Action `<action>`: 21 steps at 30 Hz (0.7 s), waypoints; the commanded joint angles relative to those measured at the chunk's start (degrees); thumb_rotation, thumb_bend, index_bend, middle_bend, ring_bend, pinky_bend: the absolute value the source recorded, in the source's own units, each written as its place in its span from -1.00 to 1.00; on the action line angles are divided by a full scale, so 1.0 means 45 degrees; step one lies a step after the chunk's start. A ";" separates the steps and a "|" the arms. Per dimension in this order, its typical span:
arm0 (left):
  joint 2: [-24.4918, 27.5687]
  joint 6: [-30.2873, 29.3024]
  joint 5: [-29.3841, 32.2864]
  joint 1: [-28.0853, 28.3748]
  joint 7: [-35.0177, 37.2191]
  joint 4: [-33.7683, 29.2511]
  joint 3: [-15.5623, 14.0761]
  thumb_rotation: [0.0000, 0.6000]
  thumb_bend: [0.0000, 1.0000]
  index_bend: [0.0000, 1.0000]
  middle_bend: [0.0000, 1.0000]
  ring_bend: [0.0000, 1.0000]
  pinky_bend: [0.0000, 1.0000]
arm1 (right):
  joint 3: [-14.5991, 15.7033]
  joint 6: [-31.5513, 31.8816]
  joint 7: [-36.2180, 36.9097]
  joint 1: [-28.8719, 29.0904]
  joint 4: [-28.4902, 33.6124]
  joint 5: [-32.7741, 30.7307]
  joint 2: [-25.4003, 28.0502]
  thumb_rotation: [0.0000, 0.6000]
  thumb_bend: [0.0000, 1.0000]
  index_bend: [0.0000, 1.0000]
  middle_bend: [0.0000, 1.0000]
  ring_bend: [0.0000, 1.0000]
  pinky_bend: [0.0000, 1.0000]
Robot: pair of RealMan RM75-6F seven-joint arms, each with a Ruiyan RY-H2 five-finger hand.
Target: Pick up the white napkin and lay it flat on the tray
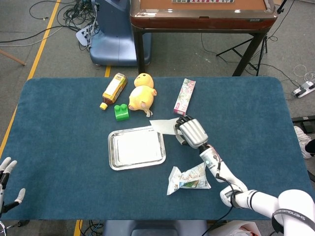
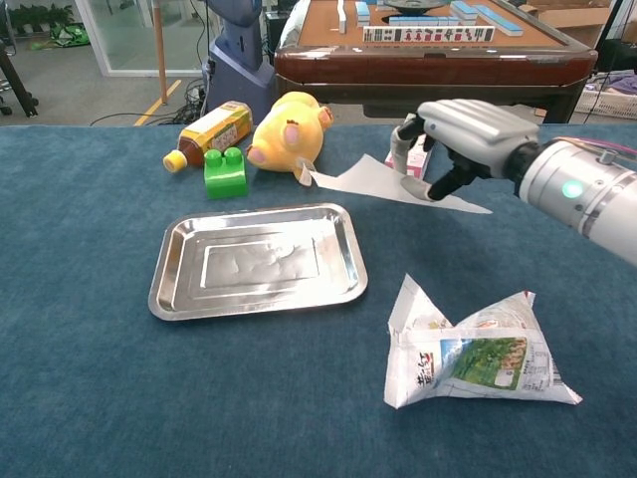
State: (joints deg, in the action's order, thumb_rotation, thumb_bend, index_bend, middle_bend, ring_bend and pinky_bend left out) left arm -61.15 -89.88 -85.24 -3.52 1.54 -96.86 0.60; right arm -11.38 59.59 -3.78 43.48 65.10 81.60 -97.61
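White napkin (image 2: 383,181) hangs clear of the blue table (image 1: 59,123), pinched between the thumb and curled fingers of the right hand (image 2: 460,134), just right of the silver tray (image 2: 169,274) and near its far right corner. The sheet's pointed left edge reaches toward the yellow plush chick (image 2: 287,129); a pink box (image 1: 184,96) stands just beyond the hand. To the near right lies a crumpled snack bag (image 2: 473,354). At the far left edge of the head view, the left hand (image 1: 6,182) shows only partly; its fingers seem spread and hold nothing.
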 commanded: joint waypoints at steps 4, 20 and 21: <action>0.0061 -0.0091 -0.0016 -0.0082 0.0059 0.0003 -0.0045 1.00 -0.33 -0.87 -0.96 -0.93 -0.97 | -0.0606 -0.0681 -0.1149 0.0907 0.0829 -0.0531 -0.0544 1.00 -0.05 0.27 -0.13 -0.45 -0.35; 0.0214 -0.0495 -0.0142 -0.0423 0.0362 0.0091 -0.0197 1.00 -0.33 -0.87 -0.96 -0.93 -0.97 | -0.1106 -0.1739 -0.2807 0.2508 0.0610 -0.1593 -0.2666 1.00 -0.05 0.27 -0.13 -0.45 -0.35; 0.0215 -0.0501 -0.0159 -0.0438 0.0389 0.0105 -0.0214 1.00 -0.33 -0.87 -0.96 -0.93 -0.97 | -0.1121 -0.1714 -0.2871 0.2534 0.0597 -0.1677 -0.2803 1.00 -0.04 0.27 -0.13 -0.45 -0.35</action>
State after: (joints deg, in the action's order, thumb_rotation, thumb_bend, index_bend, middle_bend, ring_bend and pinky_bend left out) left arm -60.19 -92.11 -85.93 -5.46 3.25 -96.41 -0.33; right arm -16.31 51.91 -16.31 54.62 67.94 74.49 -109.69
